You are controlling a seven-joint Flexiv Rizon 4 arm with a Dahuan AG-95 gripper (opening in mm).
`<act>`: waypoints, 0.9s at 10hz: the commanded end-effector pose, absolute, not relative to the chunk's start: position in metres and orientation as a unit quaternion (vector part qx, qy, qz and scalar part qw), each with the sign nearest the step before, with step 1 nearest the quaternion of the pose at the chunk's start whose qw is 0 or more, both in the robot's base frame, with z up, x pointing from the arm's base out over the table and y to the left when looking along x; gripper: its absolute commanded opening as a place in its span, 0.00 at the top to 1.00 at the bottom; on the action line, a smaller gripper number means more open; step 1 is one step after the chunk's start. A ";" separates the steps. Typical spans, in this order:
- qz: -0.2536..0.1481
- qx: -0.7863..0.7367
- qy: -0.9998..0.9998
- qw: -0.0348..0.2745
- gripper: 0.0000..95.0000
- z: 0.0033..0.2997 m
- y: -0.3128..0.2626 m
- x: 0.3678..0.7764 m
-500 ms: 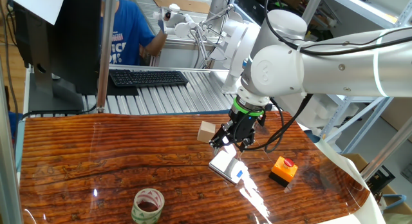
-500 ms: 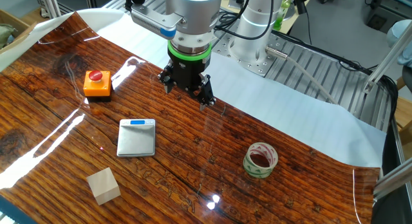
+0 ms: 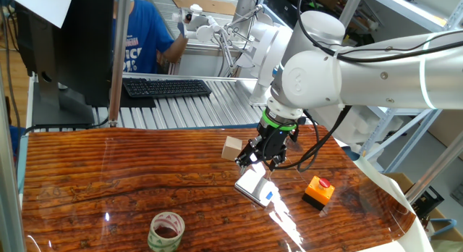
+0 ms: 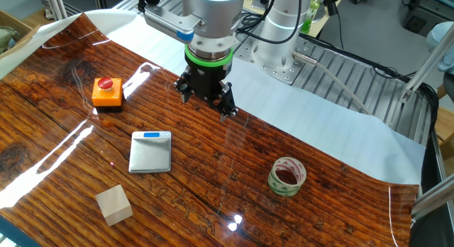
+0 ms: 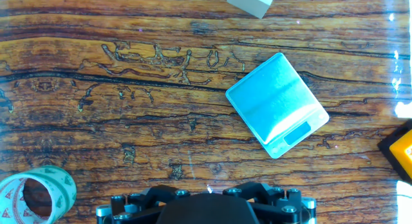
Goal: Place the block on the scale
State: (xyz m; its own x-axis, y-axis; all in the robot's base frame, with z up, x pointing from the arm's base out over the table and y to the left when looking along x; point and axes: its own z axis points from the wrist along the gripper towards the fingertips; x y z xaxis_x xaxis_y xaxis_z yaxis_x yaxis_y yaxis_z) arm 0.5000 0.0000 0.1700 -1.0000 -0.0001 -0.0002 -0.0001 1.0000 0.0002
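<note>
1. On the table [image 4: 64, 126]: task not yet begun in any visible sense. The block [image 4: 114, 204] sits loose on the wood; the scale [image 4: 150, 151] carries nothing.
2. Tool [image 4: 206, 98]: hangs above bare table, beyond the scale's far side in the other fixed view, well apart from the block. Nothing is between the fingers. Fingers look parted, though the hand view shows only the tool's base, so I judge it open rather than see it plainly.
3. Remaining, by judgement: travel to the block, grasp, lift, carry, set down on the scale. That is the whole task.
4. Block [image 3: 232, 148]: small tan wooden cube, plain faces, resting flat, turned slightly askew to the scale. Near the scale but not touching; only a corner shows at the top edge of the hand view [image 5: 252, 2].
5. Scale [image 5: 277, 105]: thin silver plate, lying flat, blue mark at one end.
6. Also present: orange box [image 4: 106, 91] with red button; tape roll [image 4: 286, 176]. Both stand apart from block and scale.
</note>
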 end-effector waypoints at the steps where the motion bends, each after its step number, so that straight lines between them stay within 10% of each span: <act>1: -0.003 0.134 0.991 -0.007 1.00 0.170 0.000 0.500; 9: 0.009 0.134 0.991 -0.008 1.00 0.170 0.000 0.500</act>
